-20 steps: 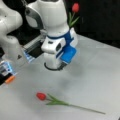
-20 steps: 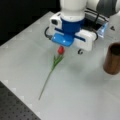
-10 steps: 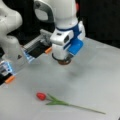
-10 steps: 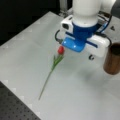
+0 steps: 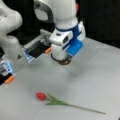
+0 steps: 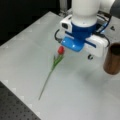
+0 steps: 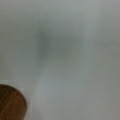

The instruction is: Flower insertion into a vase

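Note:
A red tulip point(image 5: 41, 96) with a long green stem lies flat on the white table point(image 5: 100, 82); it also shows in a front view as tulip point(image 6: 60, 50), its stem running down to the left. The dark brown vase point(image 6: 113, 58) stands upright at a front view's right. In a front view only a sliver of the vase point(image 5: 64, 62) peeks out below the hand. My gripper point(image 6: 83, 41), white and blue, hovers between the tulip's bloom and the vase; its fingers are hidden. The wrist view shows bare table and the vase rim point(image 7: 10, 102) at bottom left.
My arm's white base point(image 5: 10, 37) stands at a front view's left, with orange-tipped parts point(image 5: 10, 79) and a dark tray point(image 5: 37, 50) beside it. A black perforated board point(image 6: 15, 107) borders the table at a front view's bottom left. A red spot point(image 5: 77, 6) shows behind my arm.
My arm has shifted from over the tulip's bloom toward the vase. The tulip and the vase have not moved.

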You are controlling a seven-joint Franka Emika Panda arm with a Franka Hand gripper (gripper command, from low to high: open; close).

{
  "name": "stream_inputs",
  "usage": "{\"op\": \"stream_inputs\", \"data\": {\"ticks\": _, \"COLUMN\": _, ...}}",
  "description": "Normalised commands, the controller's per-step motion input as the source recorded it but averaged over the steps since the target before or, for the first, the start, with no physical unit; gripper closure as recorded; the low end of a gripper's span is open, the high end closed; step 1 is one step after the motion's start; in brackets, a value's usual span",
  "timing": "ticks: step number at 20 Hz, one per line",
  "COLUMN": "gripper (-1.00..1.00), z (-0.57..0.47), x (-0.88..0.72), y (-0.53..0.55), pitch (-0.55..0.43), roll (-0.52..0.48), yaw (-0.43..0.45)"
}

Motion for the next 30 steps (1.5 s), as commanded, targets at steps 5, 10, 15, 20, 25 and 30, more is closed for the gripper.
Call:
{"op": "stream_inputs", "data": {"ticks": 5, "gripper": -1.0, "z": -0.08, "x": 0.3, "y": -0.44, "pitch": 0.084, "roll": 0.049, "yaw": 0.206}}
{"op": "stream_inputs", "data": {"ticks": 10, "gripper": -1.0, "z": -0.17, "x": 0.37, "y": -0.25, "pitch": 0.041, "roll": 0.011, "yaw": 0.171}}
{"op": "stream_inputs", "data": {"ticks": 15, "gripper": -1.0, "z": -0.27, "x": 0.44, "y": -0.22, "pitch": 0.12, "roll": -0.028, "yaw": 0.156}}
{"op": "stream_inputs", "data": {"ticks": 20, "gripper": -1.0, "z": -0.2, "x": 0.46, "y": -0.26, "pitch": 0.119, "roll": -0.038, "yaw": 0.122}}
{"op": "stream_inputs", "data": {"ticks": 25, "gripper": -1.0, "z": -0.05, "x": 0.36, "y": -0.24, "pitch": 0.082, "roll": -0.058, "yaw": 0.118}}
{"op": "stream_inputs", "data": {"ticks": 30, "gripper": -1.0, "z": -0.06, "x": 0.28, "y": -0.16, "pitch": 0.05, "roll": -0.051, "yaw": 0.097}}
